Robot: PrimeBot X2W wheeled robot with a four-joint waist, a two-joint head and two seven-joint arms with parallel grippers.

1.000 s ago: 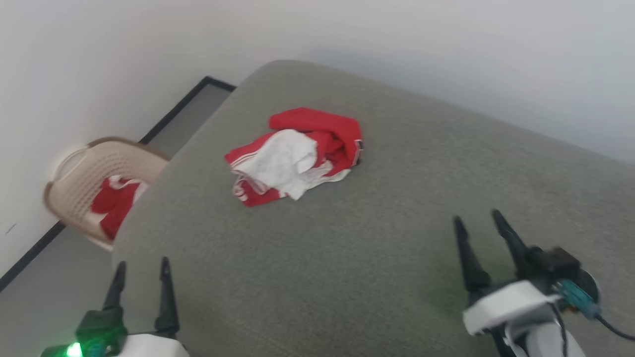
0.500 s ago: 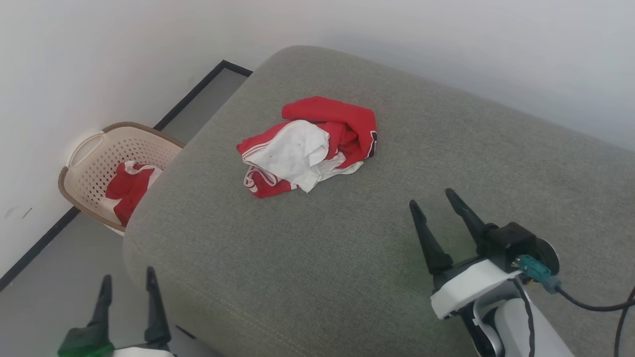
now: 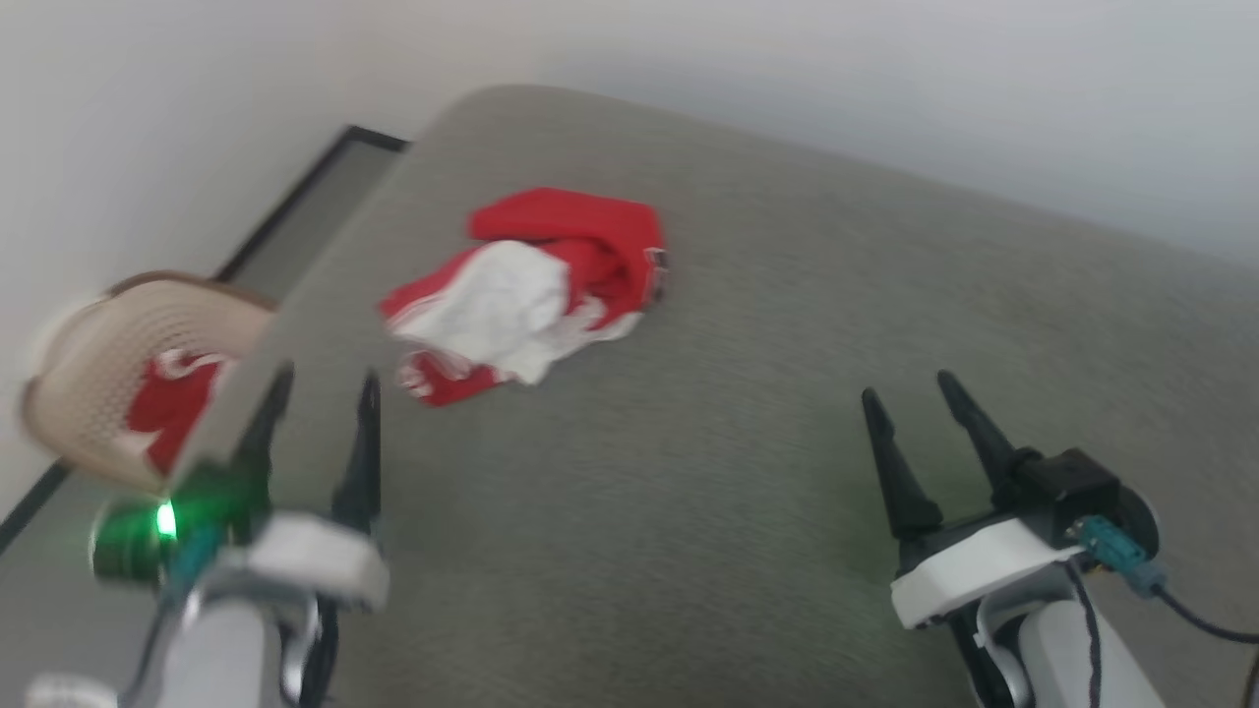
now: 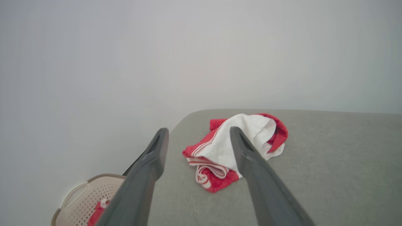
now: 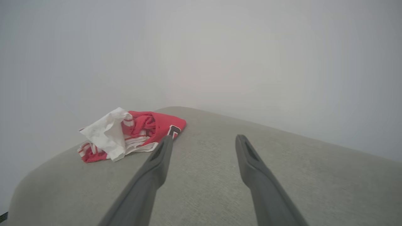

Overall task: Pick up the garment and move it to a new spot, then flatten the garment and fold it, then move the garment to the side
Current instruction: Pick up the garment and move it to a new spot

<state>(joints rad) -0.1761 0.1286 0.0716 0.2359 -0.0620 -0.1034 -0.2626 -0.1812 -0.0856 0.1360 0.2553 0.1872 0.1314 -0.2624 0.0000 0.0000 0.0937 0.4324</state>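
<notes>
The garment [image 3: 526, 290] lies crumpled on the grey cushion [image 3: 748, 423], red with a white panel on top and striped trim. It also shows in the left wrist view as the garment [image 4: 232, 147] and in the right wrist view as the garment [image 5: 128, 135]. My left gripper [image 3: 325, 388] stands open at the cushion's left edge, a short way below and left of the cloth, holding nothing. My right gripper [image 3: 910, 388] is open above the cushion's near right part, well to the right of the cloth, also holding nothing.
A beige laundry basket [image 3: 84, 379] with another red and white cloth [image 3: 177, 398] stands on the floor left of the cushion, also seen as the basket [image 4: 84, 201]. A white wall [image 3: 885, 88] runs behind the cushion. Bare cushion lies right of the garment.
The head view has shifted, so the whole scene moved left. My left gripper has risen in the view, from the bottom edge to beside the cushion's left edge. The garment lies unchanged.
</notes>
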